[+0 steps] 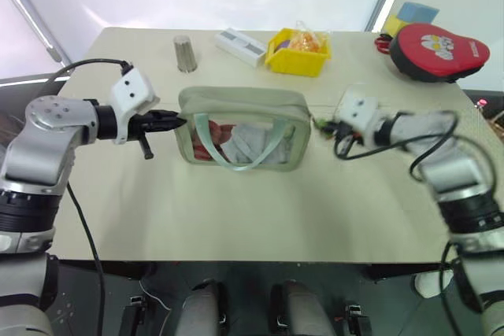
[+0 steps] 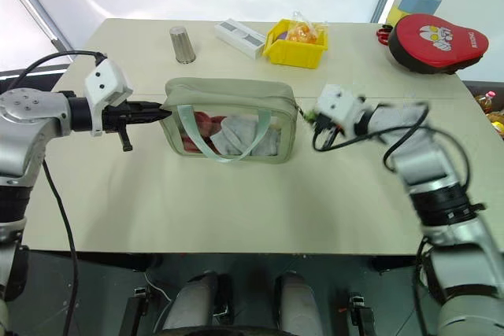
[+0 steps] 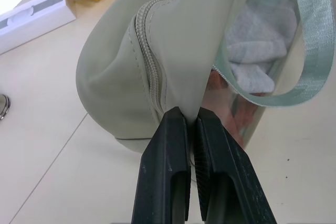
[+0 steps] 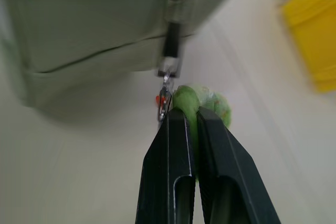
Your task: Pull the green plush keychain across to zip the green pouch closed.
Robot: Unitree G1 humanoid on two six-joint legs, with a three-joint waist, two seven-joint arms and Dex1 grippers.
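My right gripper (image 4: 191, 113) is clamped on the green plush keychain (image 4: 206, 104), just off the green pouch (image 1: 240, 127)'s right end, while my left gripper (image 3: 188, 116) pinches its opposite end.

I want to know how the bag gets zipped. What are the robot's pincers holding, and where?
The right pincer pinches the green plush keychain by its fuzzy body. The left pincer pinches the green pouch at its end seam.
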